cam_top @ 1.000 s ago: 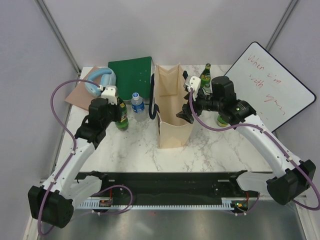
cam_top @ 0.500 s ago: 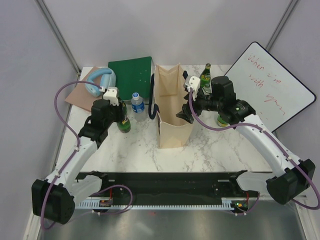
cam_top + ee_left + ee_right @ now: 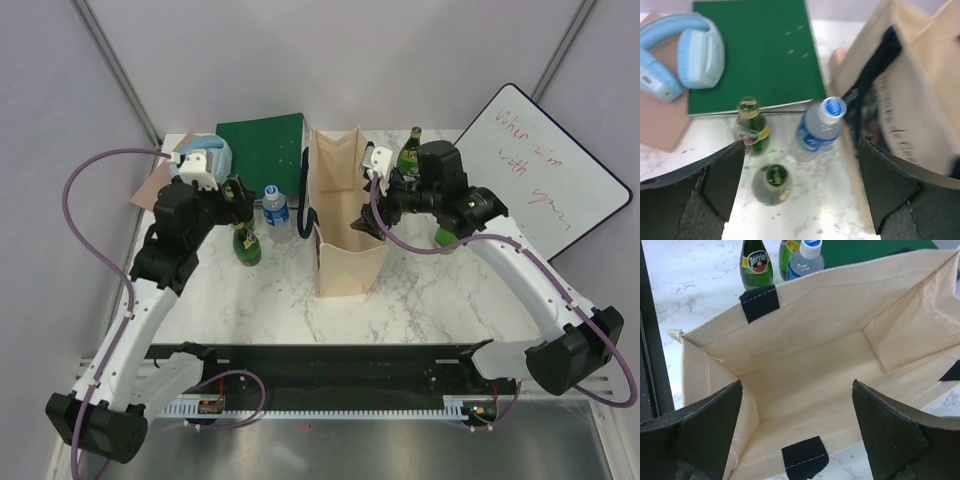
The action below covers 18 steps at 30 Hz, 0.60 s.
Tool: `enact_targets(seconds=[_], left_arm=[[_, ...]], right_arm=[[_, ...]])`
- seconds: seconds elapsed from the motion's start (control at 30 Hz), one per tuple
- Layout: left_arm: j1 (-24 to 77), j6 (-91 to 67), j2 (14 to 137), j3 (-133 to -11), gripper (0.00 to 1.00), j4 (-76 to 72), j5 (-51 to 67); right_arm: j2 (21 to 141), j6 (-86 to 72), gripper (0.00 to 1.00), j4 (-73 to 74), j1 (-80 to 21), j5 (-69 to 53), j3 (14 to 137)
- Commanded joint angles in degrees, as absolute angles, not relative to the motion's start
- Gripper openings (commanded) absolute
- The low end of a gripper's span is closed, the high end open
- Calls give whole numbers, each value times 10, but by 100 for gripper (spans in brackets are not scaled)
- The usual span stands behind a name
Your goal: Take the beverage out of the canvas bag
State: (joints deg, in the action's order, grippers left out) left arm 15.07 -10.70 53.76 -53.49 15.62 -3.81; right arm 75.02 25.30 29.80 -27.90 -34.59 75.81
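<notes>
The cream canvas bag (image 3: 345,225) stands upright and open mid-table; in the right wrist view its inside (image 3: 805,315) looks empty. A green glass beverage bottle (image 3: 245,246) stands alone on the marble left of the bag, seen cap-up (image 3: 771,184) in the left wrist view. My left gripper (image 3: 236,200) hangs open above it (image 3: 801,150), holding nothing. A second green bottle (image 3: 752,131) and a water bottle (image 3: 822,127) stand just beyond. My right gripper (image 3: 375,215) is open over the bag's mouth (image 3: 797,385), its jaws wide apart and empty.
A green book (image 3: 262,145) and blue headphones (image 3: 205,160) lie at the back left. Two more green bottles (image 3: 411,150) (image 3: 443,238) stand right of the bag, partly behind my right arm. A whiteboard (image 3: 540,170) leans at the far right.
My left gripper opened, let go of the green bottle on the table and rose up and back. The right gripper shifted only slightly over the bag.
</notes>
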Motion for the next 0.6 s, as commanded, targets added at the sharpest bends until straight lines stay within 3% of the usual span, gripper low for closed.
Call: enact_targets(seconds=[0.0, 0.07, 0.13, 0.17, 0.27, 0.57], left_arm=[[147, -206, 515, -611, 98, 203, 88], [149, -252, 526, -628, 95, 204, 184], [149, -292, 551, -638, 93, 207, 242], [153, -303, 558, -648, 92, 208, 284], [176, -337, 583, -657, 92, 214, 313], [285, -357, 689, -705, 92, 255, 255]], right_arm=[[772, 332, 95, 379, -286, -367, 827], [777, 377, 89, 406, -303, -361, 831], [773, 403, 75, 442, -316, -353, 828], [771, 427, 59, 452, -332, -347, 824], [754, 454, 37, 475, -361, -330, 797], [722, 482, 22, 487, -403, -326, 751]])
